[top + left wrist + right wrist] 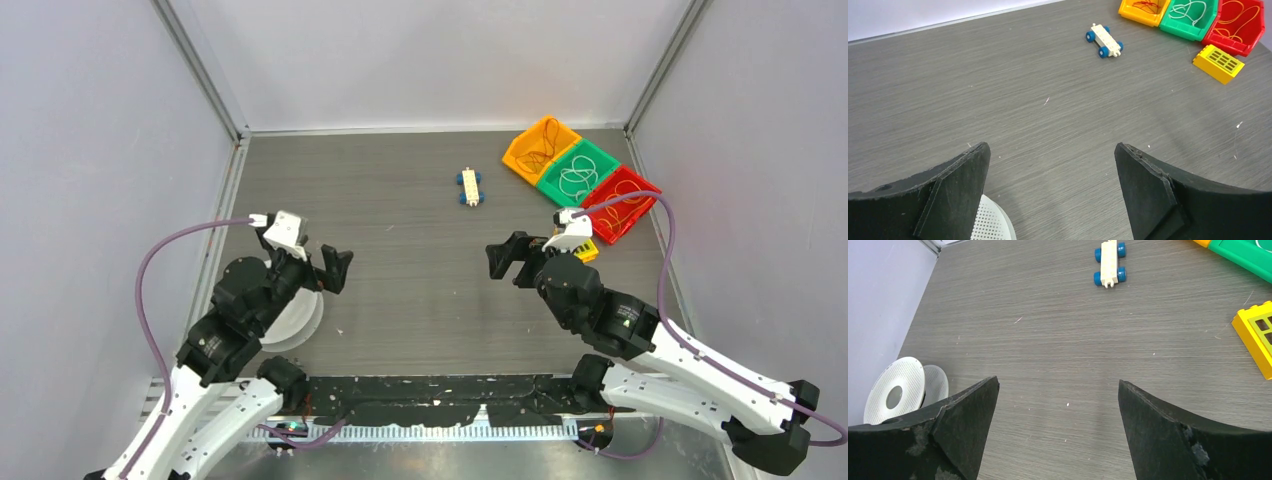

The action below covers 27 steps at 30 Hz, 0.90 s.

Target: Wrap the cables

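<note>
The cable is a thin white cord (577, 178) lying coiled in a green bin (605, 160) at the table's far right. It also shows in the left wrist view (1189, 9), inside the same bin (1188, 31). My left gripper (325, 262) is open and empty, high over the left side of the table, far from the cord; its wrist view shows the wide gap (1051, 146). My right gripper (508, 258) is open and empty right of centre, well short of the bins (1058, 381).
An orange bin (541, 148) holds dark reddish wire and a red bin (620, 205) holds orange wire, either side of the green one. A white toy chassis with blue wheels (470, 187) lies mid-table. A yellow brick (587, 251) lies by my right wrist. White perforated discs (295, 320) sit under my left arm.
</note>
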Motion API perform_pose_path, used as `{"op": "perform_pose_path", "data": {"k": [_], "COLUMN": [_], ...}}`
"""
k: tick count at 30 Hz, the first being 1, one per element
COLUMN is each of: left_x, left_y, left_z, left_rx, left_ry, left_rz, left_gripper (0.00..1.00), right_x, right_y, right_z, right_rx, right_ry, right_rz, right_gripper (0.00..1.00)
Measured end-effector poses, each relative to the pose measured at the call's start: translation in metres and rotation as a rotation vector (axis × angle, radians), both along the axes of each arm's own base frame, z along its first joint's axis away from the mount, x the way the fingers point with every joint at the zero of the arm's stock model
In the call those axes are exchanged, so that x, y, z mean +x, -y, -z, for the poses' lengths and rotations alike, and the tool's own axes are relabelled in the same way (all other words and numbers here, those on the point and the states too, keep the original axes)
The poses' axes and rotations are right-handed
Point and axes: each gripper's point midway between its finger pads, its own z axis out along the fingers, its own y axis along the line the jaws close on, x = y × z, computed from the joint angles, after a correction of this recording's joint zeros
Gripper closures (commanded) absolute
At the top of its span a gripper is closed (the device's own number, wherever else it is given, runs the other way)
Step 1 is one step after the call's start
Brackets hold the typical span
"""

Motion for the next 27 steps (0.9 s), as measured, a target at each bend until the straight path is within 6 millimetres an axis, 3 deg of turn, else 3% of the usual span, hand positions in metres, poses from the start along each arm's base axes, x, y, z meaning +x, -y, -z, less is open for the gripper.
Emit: {"op": "perform_pose_path", "data": {"k": [6, 10, 14, 17, 21, 23, 25, 27], "left_x": [0.012, 0.026, 0.040, 0.048, 0.052, 0.048, 0.040, 0.035], "left_y": [-0.005, -0.012, -0.032, -0.056, -0.098, -0.115, -0.125, -0.123], "left_z": [0.014, 0.045, 0.070, 0.081, 0.104, 0.117, 0.131, 0.142], "left_rx": [0.047, 0.153, 0.270, 0.326, 0.200, 0.111, 0.054, 0.030], "left_ry": [-0.048, -0.178, -0.324, -0.432, -0.580, -0.635, -0.685, -0.723], "left_rz": [-0.061, -0.140, -0.314, -0.492, -0.703, -0.783, -0.841, -0.848], "left_gripper": [0.08, 0.09, 0.02, 0.08, 0.16, 0.13, 0.10, 0.09], "right_x": [-0.001, -0.003, -0.006, -0.010, -0.019, -0.024, -0.031, -0.037], "right_y": [0.002, 0.006, 0.012, 0.017, 0.017, 0.015, 0.014, 0.013], "right_z": [-0.005, -0.011, -0.015, -0.016, -0.023, -0.028, -0.033, -0.035], "right_rx": [0.021, 0.033, 0.024, 0.014, 0.038, 0.054, 0.075, 0.089], "right_ry": [0.016, 0.042, 0.063, 0.070, 0.086, 0.102, 0.119, 0.132], "right_rz": [-0.001, -0.006, -0.012, -0.022, -0.072, -0.111, -0.153, -0.188], "right_gripper": [0.05, 0.05, 0.05, 0.05, 0.05, 0.05, 0.05, 0.05]}}
